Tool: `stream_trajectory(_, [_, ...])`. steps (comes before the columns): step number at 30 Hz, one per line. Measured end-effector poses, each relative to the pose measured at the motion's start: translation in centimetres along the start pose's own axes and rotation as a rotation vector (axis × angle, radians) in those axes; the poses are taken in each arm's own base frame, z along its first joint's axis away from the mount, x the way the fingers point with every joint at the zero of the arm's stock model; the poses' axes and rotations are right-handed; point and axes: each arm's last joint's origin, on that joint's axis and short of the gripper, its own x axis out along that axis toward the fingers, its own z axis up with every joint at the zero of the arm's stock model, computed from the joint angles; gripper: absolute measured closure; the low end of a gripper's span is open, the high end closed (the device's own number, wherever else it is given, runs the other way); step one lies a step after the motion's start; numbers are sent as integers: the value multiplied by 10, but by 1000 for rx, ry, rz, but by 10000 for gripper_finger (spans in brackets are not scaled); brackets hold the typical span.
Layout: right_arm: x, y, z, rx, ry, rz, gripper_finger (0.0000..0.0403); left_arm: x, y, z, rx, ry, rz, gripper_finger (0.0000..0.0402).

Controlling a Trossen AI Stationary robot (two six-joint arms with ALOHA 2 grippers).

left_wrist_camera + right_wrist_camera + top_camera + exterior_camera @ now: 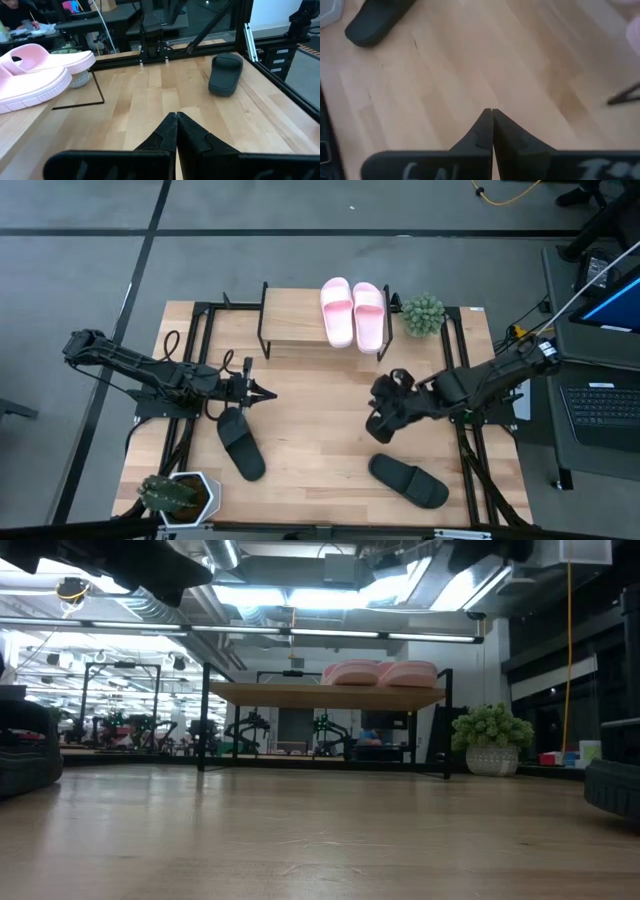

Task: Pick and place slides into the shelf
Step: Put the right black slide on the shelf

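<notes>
Two pale pink slides [352,313] lie sole-down, side by side, on the right part of the shelf's wood top board [295,325]; the low view shows them [380,672] on the board [325,693], and the left wrist view shows them too [30,75]. One black slide [240,443] lies flat on the table below my left gripper [268,393], which is shut and hovers left of centre. The other black slide [408,479] [225,74] lies near the front right. My right gripper [380,425] is shut, right of centre, above bare table [492,111].
A green plant in a pale pot [423,315] stands right of the shelf. A cactus in a white pot [178,494] sits at the near left corner. Black frame rails [462,380] run along the table's sides. Bare wood lies between the two arms.
</notes>
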Motion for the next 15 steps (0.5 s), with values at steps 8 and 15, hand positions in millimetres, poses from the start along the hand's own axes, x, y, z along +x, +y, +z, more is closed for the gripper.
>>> stream_trajectory(8, [-3,45,2,-37,70,-23,401,0,0,-4,27,38,-2,401])
stream_trajectory(15, [-7,72,-5,140,294,-185,400,0,0,-4,29,39,-3,401])
